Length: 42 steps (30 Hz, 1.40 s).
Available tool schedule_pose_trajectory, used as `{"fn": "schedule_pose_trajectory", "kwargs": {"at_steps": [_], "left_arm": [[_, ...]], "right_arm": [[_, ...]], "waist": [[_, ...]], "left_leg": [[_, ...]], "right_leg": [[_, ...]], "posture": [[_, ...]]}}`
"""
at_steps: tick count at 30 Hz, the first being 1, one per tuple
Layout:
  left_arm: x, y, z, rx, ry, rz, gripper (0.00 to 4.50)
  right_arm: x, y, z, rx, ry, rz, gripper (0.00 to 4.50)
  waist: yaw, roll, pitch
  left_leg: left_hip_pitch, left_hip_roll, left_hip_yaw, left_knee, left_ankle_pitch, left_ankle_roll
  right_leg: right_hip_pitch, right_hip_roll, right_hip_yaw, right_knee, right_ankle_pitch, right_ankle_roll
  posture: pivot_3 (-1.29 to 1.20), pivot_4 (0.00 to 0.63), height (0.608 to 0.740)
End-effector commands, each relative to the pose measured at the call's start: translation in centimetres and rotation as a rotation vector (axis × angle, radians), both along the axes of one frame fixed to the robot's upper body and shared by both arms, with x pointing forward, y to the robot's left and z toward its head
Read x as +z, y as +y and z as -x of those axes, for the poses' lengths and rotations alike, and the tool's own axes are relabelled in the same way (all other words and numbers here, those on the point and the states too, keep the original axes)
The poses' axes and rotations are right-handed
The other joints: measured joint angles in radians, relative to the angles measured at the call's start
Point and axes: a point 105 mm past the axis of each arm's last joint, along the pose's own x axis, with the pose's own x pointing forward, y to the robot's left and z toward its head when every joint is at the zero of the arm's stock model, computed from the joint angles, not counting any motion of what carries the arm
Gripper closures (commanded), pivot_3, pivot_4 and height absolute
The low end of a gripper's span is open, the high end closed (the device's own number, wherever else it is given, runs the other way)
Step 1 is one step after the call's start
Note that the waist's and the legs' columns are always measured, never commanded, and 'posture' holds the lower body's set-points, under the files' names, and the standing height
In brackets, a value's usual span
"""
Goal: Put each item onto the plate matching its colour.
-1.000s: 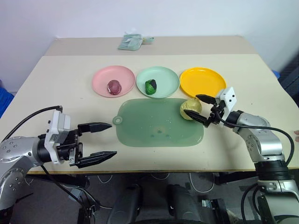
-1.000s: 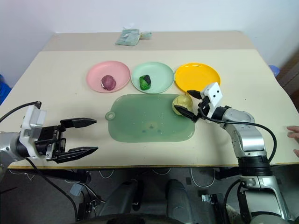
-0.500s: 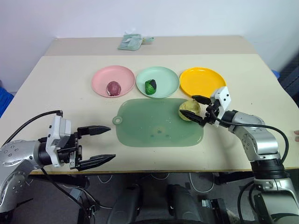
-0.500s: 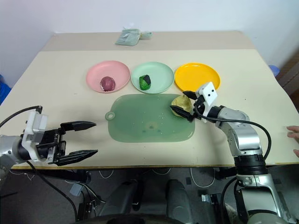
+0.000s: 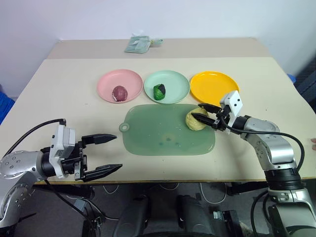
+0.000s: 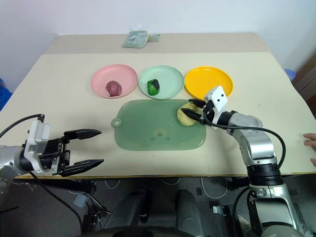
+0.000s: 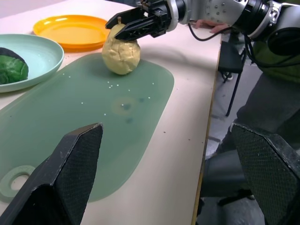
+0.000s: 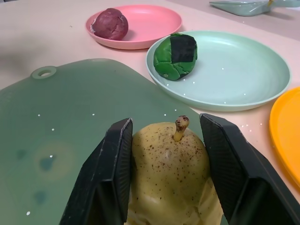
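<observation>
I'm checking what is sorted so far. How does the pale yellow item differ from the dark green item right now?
The pale yellow item sits on the green mat, off any plate; the dark green item lies on the mint green plate. The right gripper is shut on the yellow one; nothing touches the green one. The yellow one has a stem; the green one has a black patch. Both are toy foods.

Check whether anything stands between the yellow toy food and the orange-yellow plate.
Nothing visible does. The right gripper is shut on the pale yellow item, which sits on the green mat at its far right corner. The orange-yellow plate lies just beyond it, bare, with only mat edge and tabletop between them.
</observation>
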Motion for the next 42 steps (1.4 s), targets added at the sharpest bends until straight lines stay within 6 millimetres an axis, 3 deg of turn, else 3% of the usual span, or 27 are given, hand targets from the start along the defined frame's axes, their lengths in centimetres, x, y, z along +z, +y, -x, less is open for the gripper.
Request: {"fn": "schedule_pose_trajectory", "kwargs": {"at_steps": [1,9,16,19,31,36,42], "left_arm": [[0.3,-0.5,0.2,-0.012,-0.034,0.001,0.0],[0.3,-0.9,0.1,0.011,-0.043,0.022,0.0],[0.5,-1.0,-0.5,0.072,-0.059,0.036,0.0],[0.7,-1.0,-0.6,0.098,-0.069,0.039,0.0],[1.2,-1.3,-0.4,0.153,-0.089,0.044,0.0],[1.2,-1.6,-0.8,0.182,-0.093,0.046,0.0],[1.0,-1.7,-2.1,0.245,-0.129,0.04,0.0]], "right_arm": [[2.9,0.2,-0.3,0.019,-0.094,-0.005,2.31],[4.5,-1.0,-2.5,-0.041,-0.157,-0.03,2.31],[5.3,-4.8,-8.8,-0.334,-0.232,0.002,2.31],[5.5,-5.3,-10.6,-0.414,-0.235,0.012,2.31],[4.8,-4.8,-12.2,-0.474,-0.155,0.014,2.31],[7.0,-5.3,-12.1,-0.491,-0.254,0.012,0.06],[10.2,-6.3,-10.9,-0.423,-0.367,-0.045,0.06]], "waist": [[0.0,0.0,0.0],[-0.001,0.001,0.001],[-0.007,0.001,0.001],[-0.021,0.001,0.001],[-0.033,0.001,0.001],[-0.032,0.001,0.001],[-0.029,0.002,0.001]], "left_leg": [[0.0,0.0,0.0,0.0,0.0,0.0],[0.0,0.0,0.0,-0.001,0.0,0.0],[0.0,0.0,0.002,-0.002,0.0,0.0],[0.0,0.0,0.003,-0.004,0.001,0.0],[0.002,0.001,0.009,-0.013,0.002,-0.002],[0.002,0.001,0.01,-0.013,0.002,-0.002],[0.002,0.001,0.011,-0.012,0.002,-0.002]], "right_leg": [[0.0,0.0,0.0,0.0,0.0,0.0],[0.0,0.0,0.0,-0.001,0.0,0.0],[-0.001,0.0,0.0,-0.001,0.0,0.0],[-0.002,0.001,0.0,-0.001,0.001,0.0],[-0.007,0.002,0.006,0.0,0.001,-0.001],[-0.007,0.003,0.007,0.0,0.001,-0.002],[-0.007,0.003,0.007,0.0,0.003,0.001]], "posture": [[0.0,0.15,0.74],[0.0,0.15,0.74],[0.0,0.15,0.74],[0.0,0.15,0.74],[0.0,0.15,0.74],[0.0,0.15,0.74],[0.0,0.15,0.74]]}}
